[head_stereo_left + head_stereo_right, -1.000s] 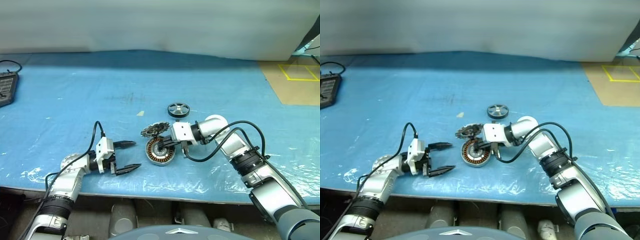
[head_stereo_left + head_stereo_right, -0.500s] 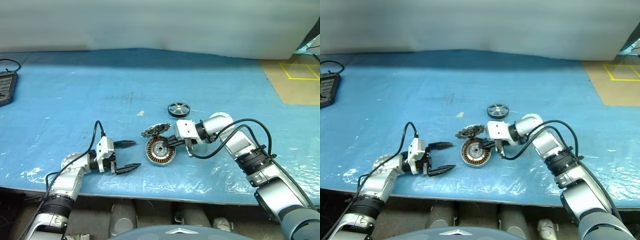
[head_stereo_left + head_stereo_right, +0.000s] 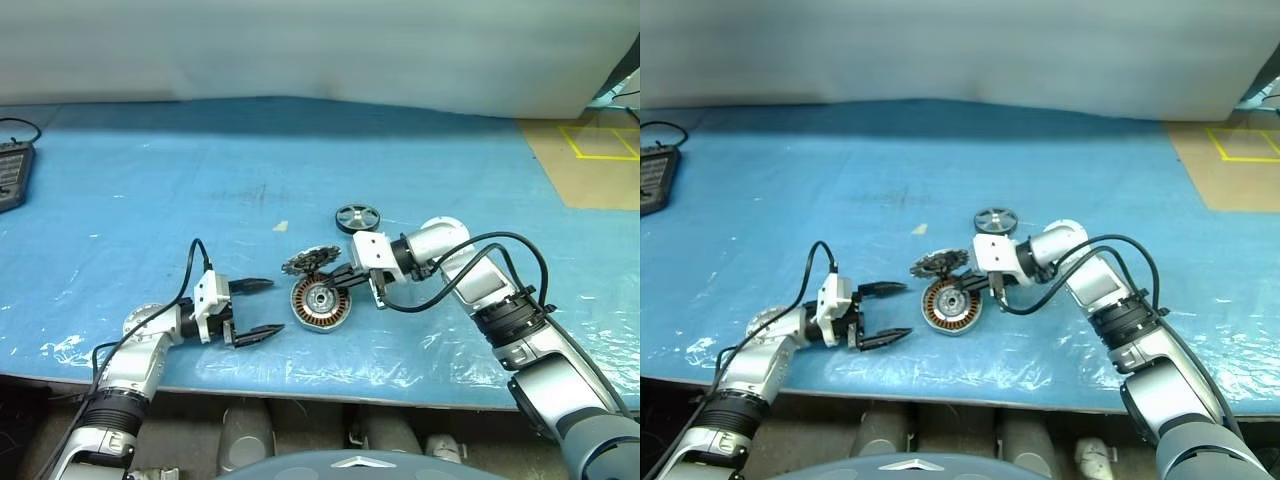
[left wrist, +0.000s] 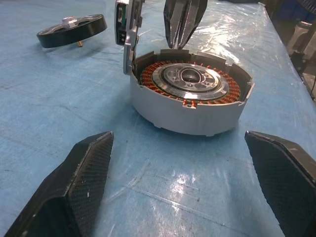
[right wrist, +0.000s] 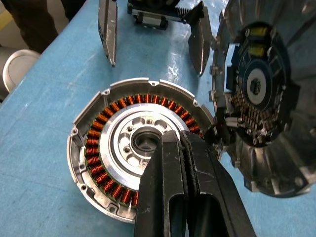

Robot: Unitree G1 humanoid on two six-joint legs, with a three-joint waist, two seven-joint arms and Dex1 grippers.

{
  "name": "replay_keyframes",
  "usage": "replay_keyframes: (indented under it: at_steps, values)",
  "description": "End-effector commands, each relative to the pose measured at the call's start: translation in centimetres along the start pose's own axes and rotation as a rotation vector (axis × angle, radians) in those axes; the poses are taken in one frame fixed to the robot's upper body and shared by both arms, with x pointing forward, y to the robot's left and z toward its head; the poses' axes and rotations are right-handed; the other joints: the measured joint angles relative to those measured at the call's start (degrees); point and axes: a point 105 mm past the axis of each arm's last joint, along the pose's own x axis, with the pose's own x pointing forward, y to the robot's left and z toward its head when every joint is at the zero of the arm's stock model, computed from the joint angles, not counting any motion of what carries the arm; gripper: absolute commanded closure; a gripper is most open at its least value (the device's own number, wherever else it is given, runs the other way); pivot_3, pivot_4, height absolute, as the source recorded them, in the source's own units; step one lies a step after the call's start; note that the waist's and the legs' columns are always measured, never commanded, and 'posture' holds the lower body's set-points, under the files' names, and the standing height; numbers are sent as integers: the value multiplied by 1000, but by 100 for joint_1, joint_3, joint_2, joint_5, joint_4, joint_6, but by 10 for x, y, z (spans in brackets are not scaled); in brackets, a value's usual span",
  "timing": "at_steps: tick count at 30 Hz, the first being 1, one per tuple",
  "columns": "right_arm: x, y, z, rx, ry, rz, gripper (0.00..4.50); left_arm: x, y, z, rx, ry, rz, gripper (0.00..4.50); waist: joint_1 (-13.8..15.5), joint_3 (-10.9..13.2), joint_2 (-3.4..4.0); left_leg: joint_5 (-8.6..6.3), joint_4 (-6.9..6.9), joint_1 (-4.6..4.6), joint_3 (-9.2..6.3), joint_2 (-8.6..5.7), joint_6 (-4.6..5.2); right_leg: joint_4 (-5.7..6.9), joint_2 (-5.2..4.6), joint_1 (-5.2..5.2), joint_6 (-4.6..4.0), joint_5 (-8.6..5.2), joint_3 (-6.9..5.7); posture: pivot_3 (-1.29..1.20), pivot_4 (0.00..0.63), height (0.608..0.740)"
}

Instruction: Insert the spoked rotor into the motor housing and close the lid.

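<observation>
**Housing open, rotor still outside**

Your housing [image 3: 320, 303] sits on the blue worktop [image 3: 150, 200] holding only its copper windings and hub. The lid [image 3: 310, 261] stands tilted open at its far edge. The rotor [image 3: 357, 218] lies flat just beyond, apart from both.

Your right pincer [image 3: 334, 285] is pressed together, empty, tips over the housing's hub, angled down from the right. Your left pincer [image 3: 257, 308] is spread wide, level, just left of the housing.

A dark device [image 3: 12, 175] lies at the worktop's far left.
</observation>
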Motion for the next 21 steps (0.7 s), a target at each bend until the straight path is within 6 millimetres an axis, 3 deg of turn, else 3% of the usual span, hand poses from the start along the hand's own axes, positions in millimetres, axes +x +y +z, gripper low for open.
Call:
replay_keyframes:
  at_steps: [1, 4, 11, 21]
  values:
    - [-5, -1, 12, -23, -36, 0, 4461, 0, -2, 5, 23, -5, -8, 0, 0, 0, 0, 0, 0, 0, 0, 0, 0, 0, 0, 0, 0, 0, 0, 0, 150, 740]
    - [0, 6, 5, 40, -36, 33, 4461, -1, -2, 5, 22, -4, -7, 0, 0, 0, 0, 0, 0, 0, 0, 0, 0, 0, 0, 0, 0, 0, 0, 0, 150, 740]
    - [16, 20, -43, 100, 100, 43, 4461, -3, -2, 1, 15, -1, -3, 0, -16, -3, 3, 0, 0, 11, 2, -1, 0, 1, 1, 8, 0, 0, 1, 0, 150, 740]
    - [7, 10, -30, 26, 86, 26, 4461, -2, 1, -3, 18, -4, 2, 0, 0, -4, 5, 0, 1, 43, 2, 3, 0, 1, -3, 39, 0, 0, 5, 0, 150, 740]
